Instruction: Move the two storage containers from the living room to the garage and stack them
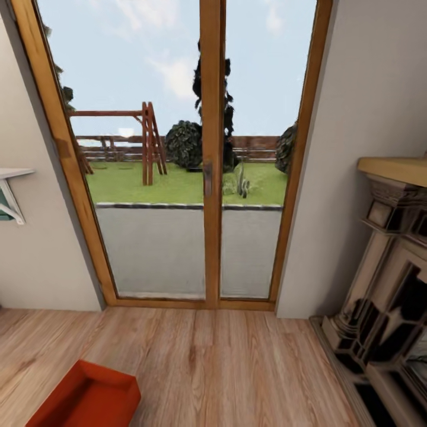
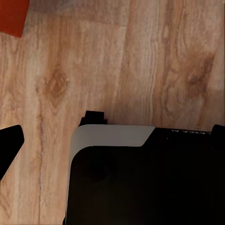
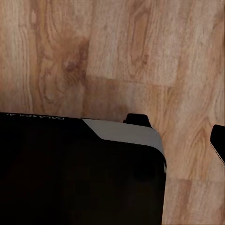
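Approaching: storage container (image 1: 89,396) on the wood-plank floor (image 1: 237,362), low and left of the robot.
Nearer arm: left, judged.
Finger state: cannot tell, either gripper.

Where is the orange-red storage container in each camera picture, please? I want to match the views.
Head view: the storage container lies on the wood-plank floor at the bottom left corner, partly cut off.
Left wrist view: one corner at the top left edge.
Right wrist view: not in this picture.
Shared landmark: the wood-plank floor.
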You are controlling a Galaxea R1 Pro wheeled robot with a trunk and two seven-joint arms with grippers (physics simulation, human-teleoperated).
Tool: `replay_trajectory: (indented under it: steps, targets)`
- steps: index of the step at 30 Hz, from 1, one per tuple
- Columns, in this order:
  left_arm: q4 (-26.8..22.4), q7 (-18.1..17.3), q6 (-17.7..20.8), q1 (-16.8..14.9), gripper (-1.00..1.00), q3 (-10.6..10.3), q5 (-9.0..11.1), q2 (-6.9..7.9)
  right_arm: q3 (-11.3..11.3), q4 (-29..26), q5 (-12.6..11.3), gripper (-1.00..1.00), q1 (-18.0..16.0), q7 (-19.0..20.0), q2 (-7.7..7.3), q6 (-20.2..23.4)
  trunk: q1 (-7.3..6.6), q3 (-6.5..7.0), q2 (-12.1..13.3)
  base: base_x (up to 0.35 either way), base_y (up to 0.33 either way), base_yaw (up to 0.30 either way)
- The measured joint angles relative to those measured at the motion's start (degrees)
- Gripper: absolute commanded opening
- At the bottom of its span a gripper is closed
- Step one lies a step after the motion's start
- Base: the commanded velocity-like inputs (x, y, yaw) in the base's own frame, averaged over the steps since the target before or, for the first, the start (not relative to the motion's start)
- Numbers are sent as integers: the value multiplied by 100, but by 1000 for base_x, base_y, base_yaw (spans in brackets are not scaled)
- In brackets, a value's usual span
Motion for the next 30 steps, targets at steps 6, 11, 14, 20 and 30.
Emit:
replay_trajectory:
  steps: [6, 11, 14, 20, 30]
  targets:
    - [0, 0, 0, 0, 100, 0, 0, 0, 0, 0, 0, 100, 0, 0, 0, 1, 0, 0, 0, 322, 0, 0]
    - [0, 0, -2, 0, 100, 0, 0, 0, 0, 0, 0, 100, 0, 0, 0, 4, 0, 0, 0, 322, 0, 0]
    - [0, 0, -3, 0, 100, 0, 0, 0, 0, 0, 0, 100, 0, 0, 0, 6, 0, 0, 0, 322, 0, 0]
    - [0, 0, -7, 0, 100, 0, 0, 0, 0, 0, 0, 100, 0, 0, 3, 8, 0, 0, 0, 322, 0, 0]
    - [-1, 5, -16, 0, 100, 0, 0, 8, 0, -7, -2, 100, 0, 1, 2, 1, 1, 0, 0, 298, 0, 19]
